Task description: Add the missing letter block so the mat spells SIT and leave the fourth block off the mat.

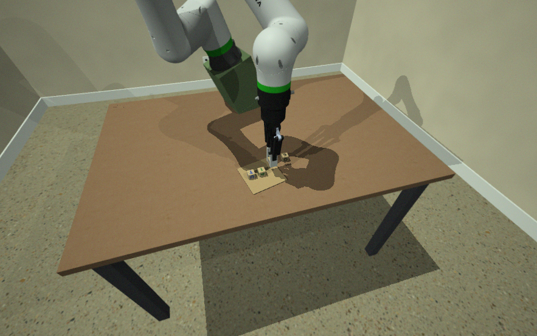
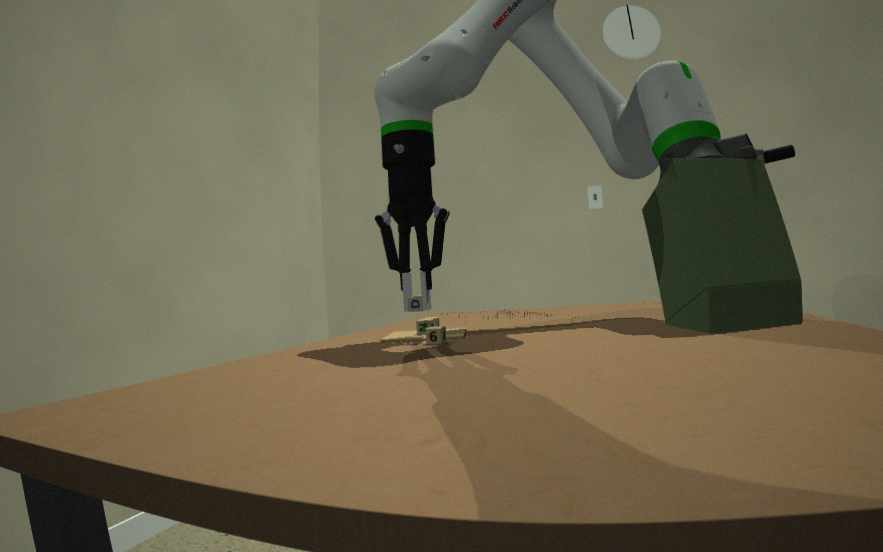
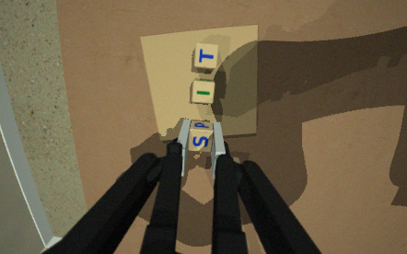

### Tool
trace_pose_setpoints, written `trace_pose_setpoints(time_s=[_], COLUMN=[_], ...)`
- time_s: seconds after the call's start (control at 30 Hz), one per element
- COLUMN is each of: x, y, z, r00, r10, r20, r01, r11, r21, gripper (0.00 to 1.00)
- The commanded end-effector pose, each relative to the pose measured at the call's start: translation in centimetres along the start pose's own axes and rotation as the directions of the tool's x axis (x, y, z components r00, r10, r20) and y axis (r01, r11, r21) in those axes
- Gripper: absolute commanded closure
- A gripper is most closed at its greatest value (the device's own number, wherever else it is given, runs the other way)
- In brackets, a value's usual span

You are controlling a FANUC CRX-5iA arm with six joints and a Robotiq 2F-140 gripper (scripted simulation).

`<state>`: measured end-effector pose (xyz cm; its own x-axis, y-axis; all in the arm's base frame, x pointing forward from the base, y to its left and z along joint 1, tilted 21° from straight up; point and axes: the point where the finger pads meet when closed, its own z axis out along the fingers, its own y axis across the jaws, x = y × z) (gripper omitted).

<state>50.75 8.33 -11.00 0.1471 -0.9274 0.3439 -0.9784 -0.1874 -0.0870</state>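
Note:
My gripper [image 1: 271, 163] [image 2: 415, 301] [image 3: 201, 132] is shut on a wooden block [image 3: 200, 140] [image 2: 415, 302] with a blue S on top. It holds the block a little above the table, over the edge of the tan mat [image 1: 264, 185] [image 2: 396, 336] [image 3: 171, 69]. On the mat lie a block with a green I [image 3: 203, 92] [image 1: 262, 170] and, beyond it, a block with a blue T [image 3: 205, 56] [image 1: 251, 172]. In the wrist view the S, I and T stand in one line. A fourth block [image 1: 285, 157] [image 2: 435, 335] showing a 6 lies on the table just off the mat.
The brown table [image 1: 157, 175] bears the green robot base [image 1: 233, 85] [image 2: 722, 246] at its back. The arm's dark shadow falls across the mat and the table beside it.

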Motion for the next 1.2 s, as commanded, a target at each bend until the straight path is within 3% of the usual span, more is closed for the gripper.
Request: trace_pose_setpoints(time_s=[0.0,0.37,1.17], x=[0.0,0.0,0.0], y=[-0.1,-0.1,-0.1], z=[1.7,3.9,4.1], r00=[1.0,1.0,1.0], r10=[0.001,0.001,0.001], r20=[-0.001,-0.001,-0.001], r01=[-0.001,-0.001,-0.001], r11=[1.0,1.0,1.0], r21=[0.002,0.002,0.002], gripper=[0.87,0.87,0.87])
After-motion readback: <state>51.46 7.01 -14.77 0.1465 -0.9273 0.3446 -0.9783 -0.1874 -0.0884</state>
